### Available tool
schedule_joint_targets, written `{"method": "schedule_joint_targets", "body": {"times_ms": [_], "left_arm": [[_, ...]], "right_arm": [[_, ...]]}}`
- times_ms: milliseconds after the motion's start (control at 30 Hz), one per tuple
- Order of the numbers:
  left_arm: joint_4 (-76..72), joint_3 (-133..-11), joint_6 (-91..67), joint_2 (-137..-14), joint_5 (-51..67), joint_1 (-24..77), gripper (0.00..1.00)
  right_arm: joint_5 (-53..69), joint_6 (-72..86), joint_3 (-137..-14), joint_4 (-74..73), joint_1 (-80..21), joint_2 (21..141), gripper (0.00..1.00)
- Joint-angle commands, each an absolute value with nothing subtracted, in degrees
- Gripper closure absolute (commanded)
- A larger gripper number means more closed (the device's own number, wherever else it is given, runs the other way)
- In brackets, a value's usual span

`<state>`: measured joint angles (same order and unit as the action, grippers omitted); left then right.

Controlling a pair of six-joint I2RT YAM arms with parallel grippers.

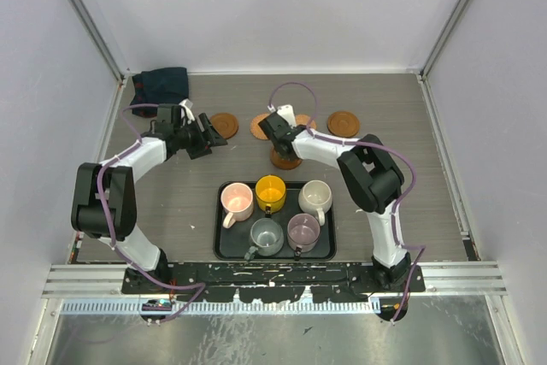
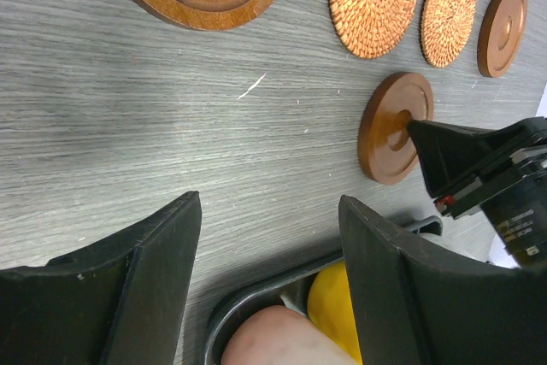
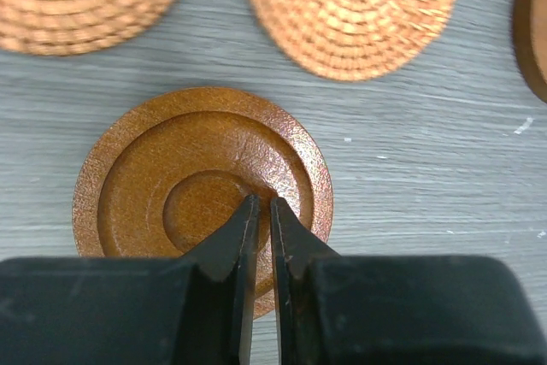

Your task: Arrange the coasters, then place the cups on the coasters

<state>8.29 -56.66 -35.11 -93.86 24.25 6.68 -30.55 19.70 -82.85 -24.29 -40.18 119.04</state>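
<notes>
While poised on the lone wooden coaster (image 3: 197, 185) just beyond the black tray (image 1: 220, 241), shows the right gripper (image 3: 263, 204) pinched to a slit, clamping nothing. Finds the left gripper (image 2: 269, 203) spread apart and empty above bare table, far left. Counts four more in a far row: left-end wooden coaster (image 1: 225, 125), woven coaster (image 2: 374, 2), second woven coaster (image 2: 449, 10) partly hidden from above by the right wrist, right-end wooden coaster (image 1: 344, 123). Groups pink cup (image 1: 237, 201), yellow cup (image 1: 270, 190), cream cup (image 1: 315, 196), grey-teal cup (image 1: 266, 234) and mauve cup (image 1: 302, 229) on the tray. Notes dark cloth (image 1: 162, 83) bundled in the far-left corner. Catches white print (image 2: 521, 230) on the right gripper's body, too small to read.
</notes>
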Motion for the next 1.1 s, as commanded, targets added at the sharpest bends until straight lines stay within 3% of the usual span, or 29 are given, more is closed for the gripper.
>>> {"method": "schedule_joint_targets", "body": {"times_ms": [0,633,1067], "left_arm": [[5.01,-57.74,-35.42,-94.04,24.79,6.68,0.33],[5.19,-58.35,-35.46,-94.66,25.04,6.72,0.33],[6.20,-64.73,-34.19,-99.31,23.12,6.68,0.33]], "right_arm": [[-31.91,22.67,-77.33,-32.45,-34.85,118.72,0.85],[-32.96,24.88,-67.60,-30.84,-14.32,110.73,0.85],[-32.81,25.32,-74.07,-30.48,-1.26,112.86,0.85]]}}
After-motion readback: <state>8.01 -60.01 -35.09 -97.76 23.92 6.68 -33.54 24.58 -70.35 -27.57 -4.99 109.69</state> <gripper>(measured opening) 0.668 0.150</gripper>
